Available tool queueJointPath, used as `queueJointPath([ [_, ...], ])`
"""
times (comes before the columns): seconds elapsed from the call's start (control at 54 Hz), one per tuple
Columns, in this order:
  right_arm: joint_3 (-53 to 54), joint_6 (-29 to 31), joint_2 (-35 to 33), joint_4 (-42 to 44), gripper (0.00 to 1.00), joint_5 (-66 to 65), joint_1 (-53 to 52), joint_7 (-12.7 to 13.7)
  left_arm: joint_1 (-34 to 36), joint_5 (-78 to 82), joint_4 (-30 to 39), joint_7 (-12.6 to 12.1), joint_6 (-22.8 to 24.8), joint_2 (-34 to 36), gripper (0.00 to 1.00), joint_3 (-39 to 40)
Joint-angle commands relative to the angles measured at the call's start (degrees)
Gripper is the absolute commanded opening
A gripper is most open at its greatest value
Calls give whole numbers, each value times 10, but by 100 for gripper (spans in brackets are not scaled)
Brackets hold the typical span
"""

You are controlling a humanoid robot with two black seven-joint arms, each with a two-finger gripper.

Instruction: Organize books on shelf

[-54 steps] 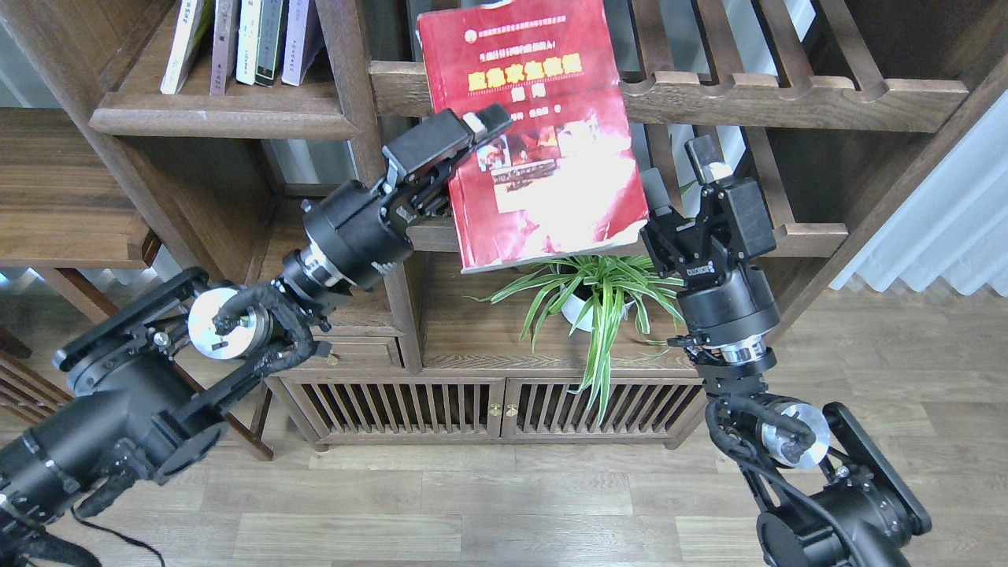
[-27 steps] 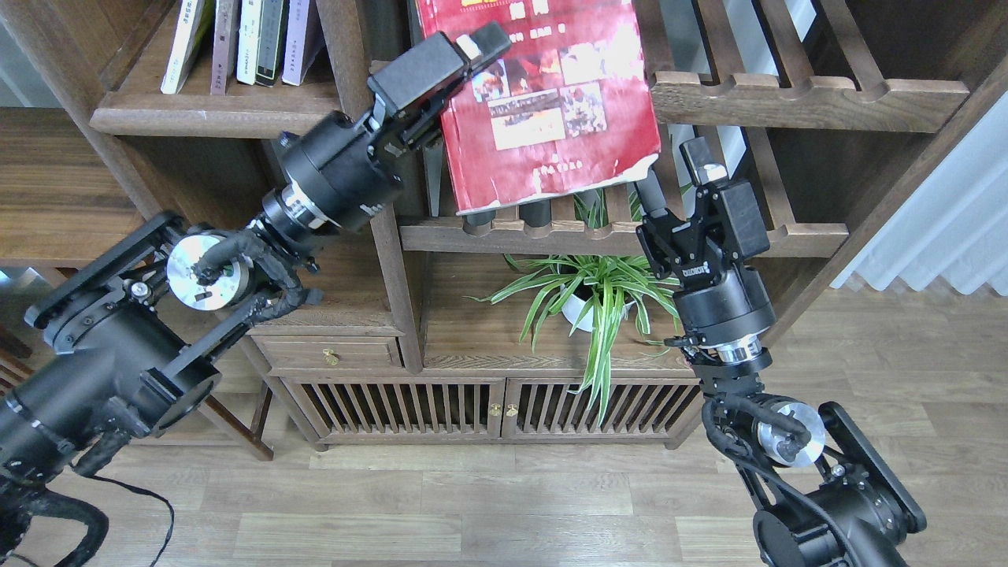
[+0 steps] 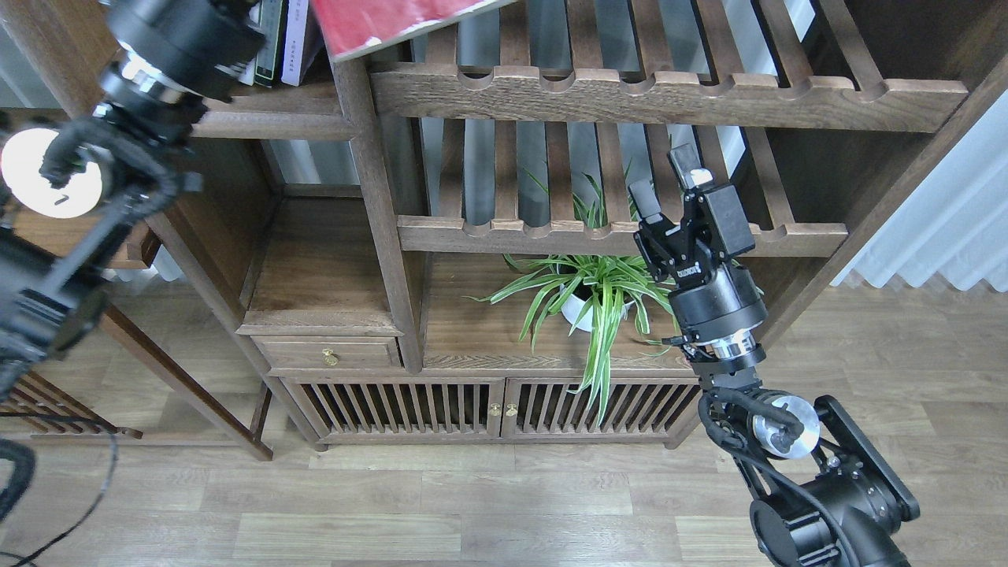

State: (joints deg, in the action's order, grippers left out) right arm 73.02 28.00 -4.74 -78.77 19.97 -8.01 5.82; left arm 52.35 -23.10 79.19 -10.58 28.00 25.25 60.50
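The large red paperback book (image 3: 378,24) shows only as a tilted corner at the frame's top, above the slatted notched-rail rack (image 3: 661,90). The left arm's fingers are out of view. The black right gripper (image 3: 665,179) stands empty with fingers spread, before the green potted plant (image 3: 591,291).

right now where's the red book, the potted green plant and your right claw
red paperback book (image 3: 378,25), head view, lower cover corner
potted green spider plant (image 3: 598,287), head view, leaves
right claw (image 3: 665,177), head view, between fingertips
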Motion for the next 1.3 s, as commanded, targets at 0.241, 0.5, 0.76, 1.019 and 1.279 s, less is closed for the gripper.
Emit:
queueJointPath([
  [0.241,-24,0,15,10,96,-5,-31,0,-1,-1,-1,1,0,87,6,62],
  [0.5,-67,0,47,13,96,-8,-46,-1,-8,-3,-2,3,0,162,6,86],
  [0.76,-102,0,47,27,96,-12,-76,0,-20,15,-10,0,0,236,6,86],
  [1.019,-138,0,47,49,97,-11,-115,-1,-36,83,-18,0,0,324,5,81],
  [1.279,-166,0,47,54,98,-10,-117,-1,-37,166,-18,0,0,377,5,85],
])
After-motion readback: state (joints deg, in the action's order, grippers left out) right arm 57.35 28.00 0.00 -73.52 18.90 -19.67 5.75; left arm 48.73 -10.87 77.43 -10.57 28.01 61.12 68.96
